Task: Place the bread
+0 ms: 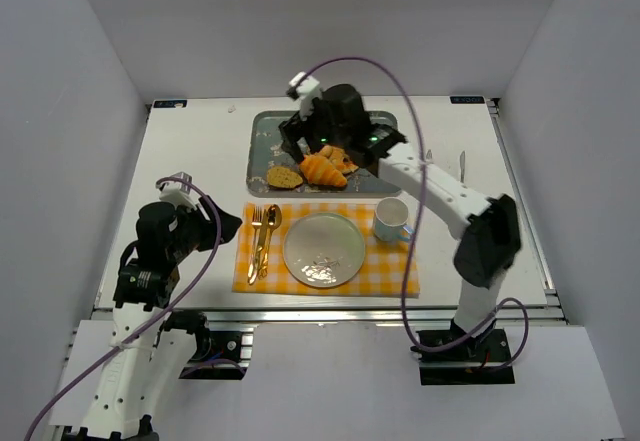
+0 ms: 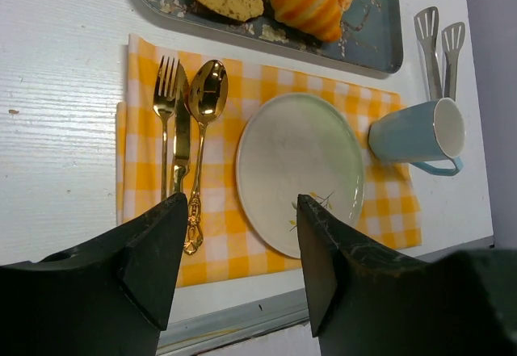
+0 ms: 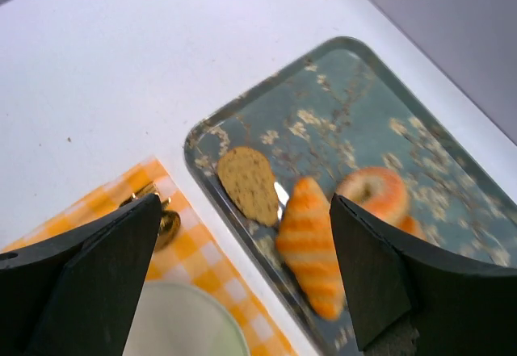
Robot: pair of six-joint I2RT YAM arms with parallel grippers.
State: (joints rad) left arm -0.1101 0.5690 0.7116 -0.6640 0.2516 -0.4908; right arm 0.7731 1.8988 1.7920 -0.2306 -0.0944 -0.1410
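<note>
the left tool [image 2: 241, 211] hangs over the near-left part of the white surface [image 2: 56, 90], just left of the placemat [image 2: 141, 162]. its fingers are partly open with nothing between them. the yellow-checked placemat lies at the middle of the near edge. on its left part a gold fork [image 2: 165, 90], knife [image 2: 182, 142] and spoon [image 2: 207, 90] lie side by side, handles toward the near edge.

beyond the mat, toward the middle of the far edge, sits a blue-grey blossom-patterned tray [image 3: 363, 106]. at its near-left corner lies a brown oval slice [image 3: 249, 182]. just right of the slice is a long striped croissant [image 3: 311, 251].

the bread [image 3: 376, 194], a round glossy orange bun, lies in the tray close against the croissant's far-right side. it is not on the plate [image 2: 275, 146]. another orange piece [image 3: 409, 225] shows beside the bread, partly hidden by a finger, and i cannot tell what it is.

the pale round plate sits bare in the middle of the placemat.

the right tool [image 3: 242, 211] hovers above the tray, over the slice and pastries. its fingers stand at their widest and it holds nothing and touches nothing.

on the right part of the mat, near the plate, stands a light blue cup [image 2: 408, 134]. two silver slotted utensils [image 2: 428, 29] lie on the bare surface just right of the tray.
</note>
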